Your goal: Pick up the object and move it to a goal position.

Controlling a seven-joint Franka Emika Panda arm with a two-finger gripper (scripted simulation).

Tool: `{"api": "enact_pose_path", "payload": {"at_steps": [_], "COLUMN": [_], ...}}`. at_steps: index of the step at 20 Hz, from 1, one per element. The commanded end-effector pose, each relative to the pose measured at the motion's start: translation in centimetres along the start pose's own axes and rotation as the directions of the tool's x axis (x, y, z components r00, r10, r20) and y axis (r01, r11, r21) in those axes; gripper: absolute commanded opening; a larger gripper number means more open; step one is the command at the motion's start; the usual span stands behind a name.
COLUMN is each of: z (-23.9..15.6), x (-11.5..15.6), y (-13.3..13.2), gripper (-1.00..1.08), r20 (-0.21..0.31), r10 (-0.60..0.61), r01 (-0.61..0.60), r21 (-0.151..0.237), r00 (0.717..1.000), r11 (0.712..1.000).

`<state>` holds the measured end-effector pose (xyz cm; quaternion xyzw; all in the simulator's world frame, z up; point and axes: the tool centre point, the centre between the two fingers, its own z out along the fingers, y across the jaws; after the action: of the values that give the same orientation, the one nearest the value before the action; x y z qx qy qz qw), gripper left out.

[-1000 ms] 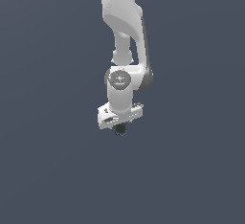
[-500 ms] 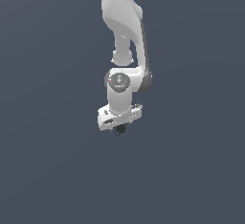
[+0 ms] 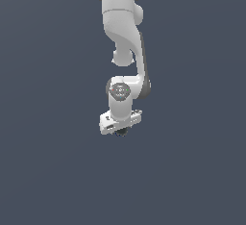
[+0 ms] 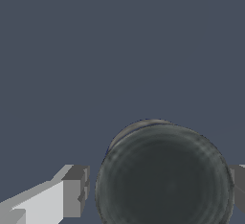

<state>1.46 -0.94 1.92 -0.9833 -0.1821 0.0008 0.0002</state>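
The object [image 3: 122, 132] is a small, dark, short cylinder that peeks out just under the white hand of the arm in the exterior view. In the wrist view the object [image 4: 165, 175] looms large, nearly black with a grey sheen, and sits between the two grey fingertips [image 4: 76, 189]. My gripper [image 3: 121, 131] is open around the object, and the hand hides most of it from the exterior camera. In the wrist view the gripper [image 4: 158, 192] has one finger on either side of the cylinder.
Around the arm [image 3: 122, 36] both views show only a plain dark grey-blue background, and no surface, edge or marker can be made out.
The arm and hand have shifted slightly lower in the exterior picture, with the object not yet held in the gripper.
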Motion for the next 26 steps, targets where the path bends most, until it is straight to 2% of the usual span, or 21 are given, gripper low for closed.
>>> {"api": "enact_pose_path", "payload": {"at_steps": [1, 3, 4, 17, 21, 26], "z": [0.5, 0.6, 0.6, 0.5, 0.4, 0.2], "x": [0.1, 0.1, 0.1, -0.2, -1.3, -4.0], "y": [0.1, 0.1, 0.1, 0.4, 1.6, 4.4], "gripper": [1.0, 1.0, -1.0, -1.0, -1.0, -1.0], "r20": [-0.001, -0.001, -0.001, -0.001, -0.001, -0.001], "r10": [0.0, 0.0, 0.0, 0.0, 0.0, 0.0], "r01": [0.0, 0.0, 0.0, 0.0, 0.0, 0.0], "r21": [-0.001, -0.001, -0.001, -0.001, -0.001, -0.001], "r00": [1.0, 1.0, 1.0, 1.0, 1.0, 1.0], "r11": [1.0, 1.0, 1.0, 1.0, 1.0, 1.0]}}
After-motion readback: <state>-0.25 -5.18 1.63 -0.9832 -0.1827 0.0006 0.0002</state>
